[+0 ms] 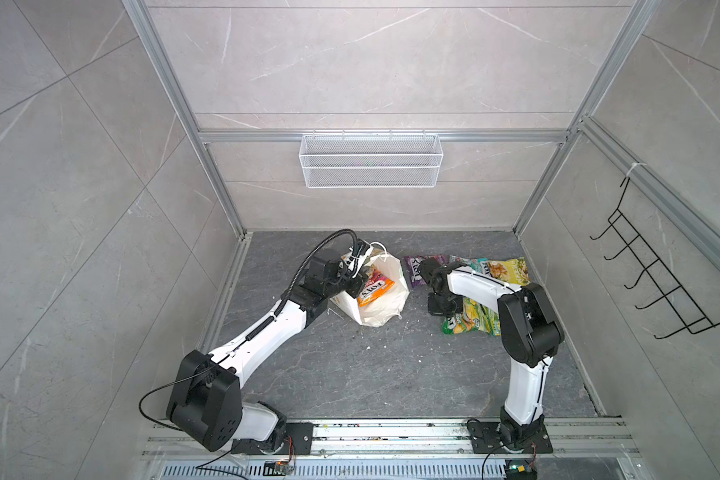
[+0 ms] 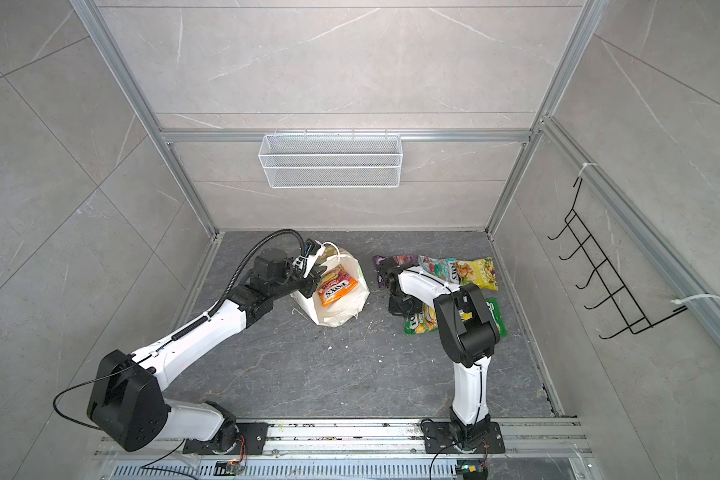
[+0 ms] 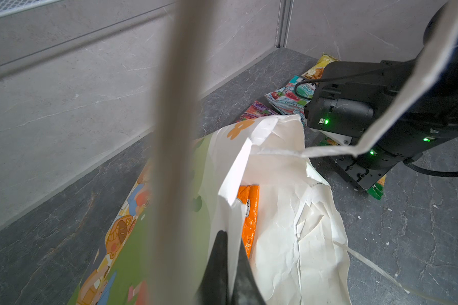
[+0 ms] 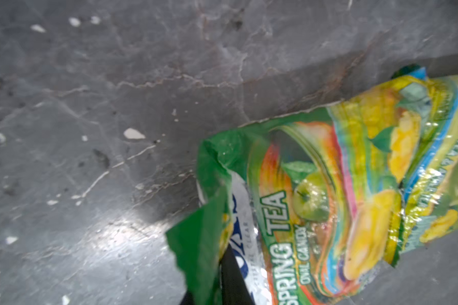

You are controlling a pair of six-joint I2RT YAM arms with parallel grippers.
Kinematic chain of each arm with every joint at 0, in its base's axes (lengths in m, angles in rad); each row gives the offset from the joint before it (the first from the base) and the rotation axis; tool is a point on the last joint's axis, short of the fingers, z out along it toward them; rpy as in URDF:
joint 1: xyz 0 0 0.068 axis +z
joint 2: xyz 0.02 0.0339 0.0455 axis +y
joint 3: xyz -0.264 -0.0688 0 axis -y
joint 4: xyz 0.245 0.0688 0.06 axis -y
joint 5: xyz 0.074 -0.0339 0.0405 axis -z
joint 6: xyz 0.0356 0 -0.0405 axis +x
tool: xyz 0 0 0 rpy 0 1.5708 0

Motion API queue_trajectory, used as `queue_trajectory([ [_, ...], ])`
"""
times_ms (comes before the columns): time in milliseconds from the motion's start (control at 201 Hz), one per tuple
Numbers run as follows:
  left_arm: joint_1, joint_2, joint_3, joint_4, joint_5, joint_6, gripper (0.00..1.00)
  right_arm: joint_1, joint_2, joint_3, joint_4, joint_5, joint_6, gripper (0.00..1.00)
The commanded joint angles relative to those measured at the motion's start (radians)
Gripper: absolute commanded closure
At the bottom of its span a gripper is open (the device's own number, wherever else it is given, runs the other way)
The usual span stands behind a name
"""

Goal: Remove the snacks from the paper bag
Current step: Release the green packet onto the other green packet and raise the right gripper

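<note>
**A:** What hangs on the far wall?

**B:** A white wire-mesh basket [image 1: 371, 171] [image 2: 330, 171], hooked on the aluminium crossbar [image 1: 495, 136].

**A:** And on the right?

**B:** A black wire hook rack [image 1: 661, 266], fastened to the right wall's frame rail with white ties [image 1: 637, 167].

**A:** The floor?

**B:** A dark grey marbled slab [image 1: 371, 374], scattered with small white flecks [image 4: 134, 134]. Pale grey tiled walls [image 1: 371, 62] stand around it, and a metal rail [image 1: 391, 432] runs along the near edge.
</note>
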State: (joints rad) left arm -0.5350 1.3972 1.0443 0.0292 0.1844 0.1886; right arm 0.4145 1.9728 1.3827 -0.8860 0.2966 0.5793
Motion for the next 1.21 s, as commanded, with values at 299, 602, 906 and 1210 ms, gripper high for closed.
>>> queue_trajectory([
  [299,0.000,-0.057,0.000,0.037,-0.016,0.013,1.00,-0.061,-0.020,-0.027,0.024,0.077,-0.009,0.86],
  [602,0.001,-0.063,-0.001,0.036,-0.021,0.013,1.00,-0.070,-0.030,-0.011,-0.003,0.107,-0.057,0.84],
  [906,0.001,-0.072,-0.001,0.034,-0.025,0.016,1.00,-0.073,-0.040,0.025,-0.051,0.147,-0.099,0.71],
  [1210,0.000,-0.046,0.013,0.029,-0.020,0.013,1.00,-0.073,-0.217,0.040,-0.001,0.036,-0.218,0.47],
])
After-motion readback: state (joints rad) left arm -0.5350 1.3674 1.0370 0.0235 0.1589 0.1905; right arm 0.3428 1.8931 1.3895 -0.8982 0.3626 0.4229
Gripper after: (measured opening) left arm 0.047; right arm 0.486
